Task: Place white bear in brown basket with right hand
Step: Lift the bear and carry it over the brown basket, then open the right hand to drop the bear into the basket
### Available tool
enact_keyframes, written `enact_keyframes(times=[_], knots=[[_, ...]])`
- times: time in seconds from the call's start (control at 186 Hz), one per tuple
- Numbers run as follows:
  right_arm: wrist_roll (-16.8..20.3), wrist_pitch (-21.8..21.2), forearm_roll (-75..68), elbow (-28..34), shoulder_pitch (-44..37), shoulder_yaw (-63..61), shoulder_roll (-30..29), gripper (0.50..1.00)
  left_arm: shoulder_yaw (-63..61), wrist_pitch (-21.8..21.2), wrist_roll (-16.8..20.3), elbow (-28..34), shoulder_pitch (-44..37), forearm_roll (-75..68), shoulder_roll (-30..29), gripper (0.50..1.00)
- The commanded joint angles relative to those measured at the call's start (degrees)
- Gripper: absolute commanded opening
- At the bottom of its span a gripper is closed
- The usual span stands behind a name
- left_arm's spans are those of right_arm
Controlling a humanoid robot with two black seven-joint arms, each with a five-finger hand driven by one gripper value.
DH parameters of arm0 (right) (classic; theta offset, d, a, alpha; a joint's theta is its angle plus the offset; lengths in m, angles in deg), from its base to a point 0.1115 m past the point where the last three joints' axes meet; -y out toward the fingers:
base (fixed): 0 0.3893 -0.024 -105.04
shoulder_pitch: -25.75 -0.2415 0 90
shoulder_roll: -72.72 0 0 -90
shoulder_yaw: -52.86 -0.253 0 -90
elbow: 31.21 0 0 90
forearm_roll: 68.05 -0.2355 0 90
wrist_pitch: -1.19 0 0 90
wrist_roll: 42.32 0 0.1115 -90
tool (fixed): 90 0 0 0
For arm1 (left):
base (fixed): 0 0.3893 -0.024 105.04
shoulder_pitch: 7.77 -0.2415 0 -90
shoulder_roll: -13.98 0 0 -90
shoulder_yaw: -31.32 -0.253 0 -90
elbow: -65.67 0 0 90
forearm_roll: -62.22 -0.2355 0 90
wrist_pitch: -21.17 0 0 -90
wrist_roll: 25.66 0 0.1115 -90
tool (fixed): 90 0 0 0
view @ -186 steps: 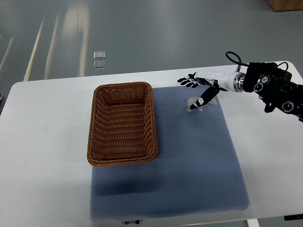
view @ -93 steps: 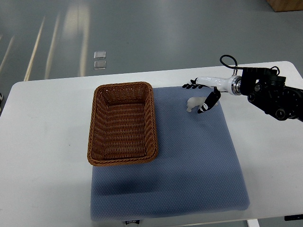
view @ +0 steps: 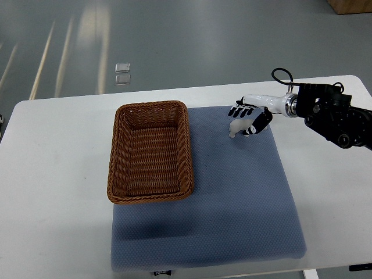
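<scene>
The white bear [view: 235,128] lies on the blue mat [view: 232,197] near its far right corner. My right hand [view: 246,118] comes in from the right edge and sits over the bear. Its black fingers [view: 238,111] curl down on the bear's far side and the thumb presses its near side, but the hand is not yet shut on the bear, which still touches the mat. The brown wicker basket [view: 116,168] stands empty on the mat's left part, well to the left of the hand. The left arm is out of view.
The mat lies on a white table [view: 52,174]. The right arm's black forearm [view: 337,119] hangs over the table's far right corner. A small clear object [view: 122,74] lies on the floor beyond the table.
The right hand's fingers, spread flat above the bear before, have begun to curl down and close around it. The bear has stayed in the same spot on the mat.
</scene>
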Motion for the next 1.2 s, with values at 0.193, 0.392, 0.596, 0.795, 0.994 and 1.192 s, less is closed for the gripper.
enact_keyframes(times=[0.193,0.392,0.596,0.795,0.994,1.192], knots=[[-2.8,0.3,2.5,0.1,-0.1,1.9,-0.3,0.511,0.0,0.0,0.0,0.0,0.0,0.0,0.0,1.0],[-4.9,1.0,3.1,0.5,-0.6,1.7,0.2,0.5,0.0,0.0,0.0,0.0,0.0,0.0,0.0,1.0],[-11.6,0.7,2.1,1.1,-4.3,1.4,0.1,0.5,0.0,0.0,0.0,0.0,0.0,0.0,0.0,1.0],[-18.2,1.1,2.0,4.7,-7.9,1.4,-1.4,0.5,0.0,0.0,0.0,0.0,0.0,0.0,0.0,1.0],[-20.0,4.9,3.1,4.7,-9.3,2.7,-9.7,0.5,0.0,0.0,0.0,0.0,0.0,0.0,0.0,1.0],[-19.7,6.9,3.2,4.5,-9.9,6.1,-16.6,0.5,0.0,0.0,0.0,0.0,0.0,0.0,0.0,1.0]])
